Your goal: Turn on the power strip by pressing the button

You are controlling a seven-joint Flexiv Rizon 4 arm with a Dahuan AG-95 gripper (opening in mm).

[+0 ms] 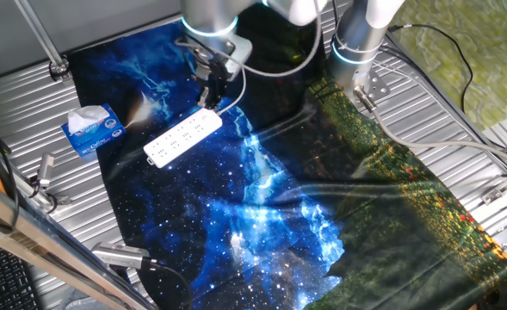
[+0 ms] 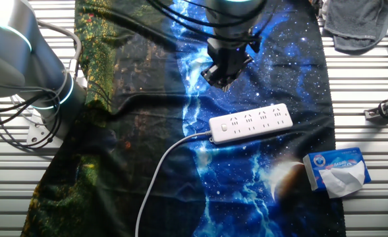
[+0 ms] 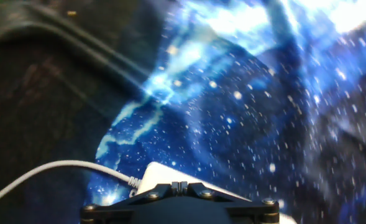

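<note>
The white power strip (image 1: 182, 138) lies on the blue galaxy cloth (image 1: 262, 215), with its white cord (image 2: 157, 174) leaving the end nearest the arm. It also shows in the other fixed view (image 2: 251, 123). My gripper (image 1: 212, 90) hangs just above that cord end and is apart from the strip in the other fixed view (image 2: 219, 80). In the hand view the fingertips touch each other, so the gripper (image 3: 179, 185) is shut and empty. Just past the tips are the strip's corner (image 3: 153, 174) and the cord (image 3: 52, 169). A small button (image 2: 224, 127) sits near the cord end.
A blue-and-white tissue box (image 1: 92, 129) stands left of the strip, and right of it in the other fixed view (image 2: 338, 171). A second arm's base (image 1: 356, 43) stands at the back. A grey cloth (image 2: 358, 20) lies on the slatted table (image 2: 371, 79), with metal clamps (image 1: 42, 185) at the edges.
</note>
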